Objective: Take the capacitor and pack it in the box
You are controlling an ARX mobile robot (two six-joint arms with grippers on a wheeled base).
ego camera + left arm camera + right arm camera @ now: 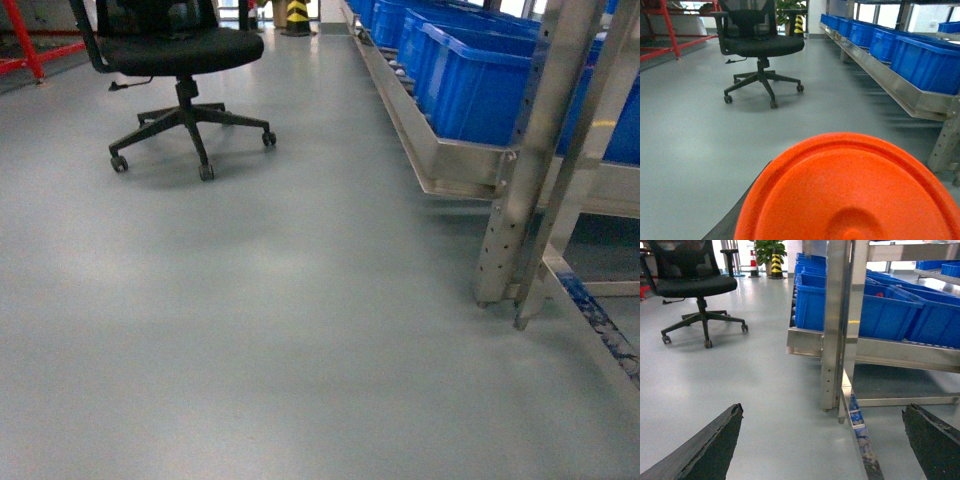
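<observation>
Well — right tool (822,450) fingers wide apart over grey floor (300,330); left tool partly closed — holding orange disc (850,192).

Black office chair (175,60) on grey floor (280,330), blue bins (470,70) on steel rack (530,170) at right

- I'm looking at a smooth grey floor (280,330) that picks up soft glare from overhead light.
- A black office chair (175,70) on a five-star wheeled base stands in the open, upper left of my head view.
- A steel rack (520,170) runs along the right side, its perforated uprights resting on the floor.
- Blue plastic bins (470,80) sit in a row on the rack's sloped shelf.
- A red metal frame (35,50) shows at the far left.
- A yellow-and-black striped post (297,15) stands at the far end, with a potted plant (767,250) near it.
- Daylight comes through windows behind the bins in my left wrist view.
</observation>
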